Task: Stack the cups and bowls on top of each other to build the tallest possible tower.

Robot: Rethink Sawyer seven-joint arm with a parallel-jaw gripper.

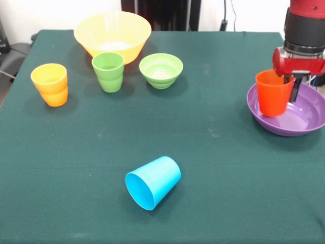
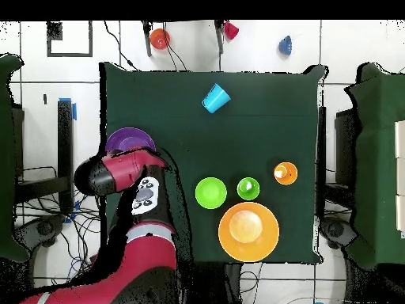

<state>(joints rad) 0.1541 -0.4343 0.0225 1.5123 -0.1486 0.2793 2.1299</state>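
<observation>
The orange cup (image 1: 273, 93) stands inside the wide purple bowl (image 1: 304, 124), mouth up but tipped a little, its long axis leaning from vertical. The bowl sits at the table's (image 1: 213, 168) right edge in the front view, about midway along it. The gripper (image 1: 289, 84) comes down from above with one dark finger (image 1: 295, 89) showing just beside the cup's outer wall. The other finger is hidden, so I cannot tell whether the cup is clamped or let go.

The light blue cup (image 1: 153, 182) lies on its side near the middle of the front edge, its long axis running diagonally, its open mouth pointing toward the front left corner.

Toward the far left corner stands the large yellow bowl (image 1: 112, 35), upright. Just in front of it the green cup (image 1: 108, 71) stands mouth up, with the light green bowl (image 1: 161, 69) beside it. Nearer the left edge, a yellow-orange cup (image 1: 50, 84) stands upright.

No writing or labels can be read on any piece.
</observation>
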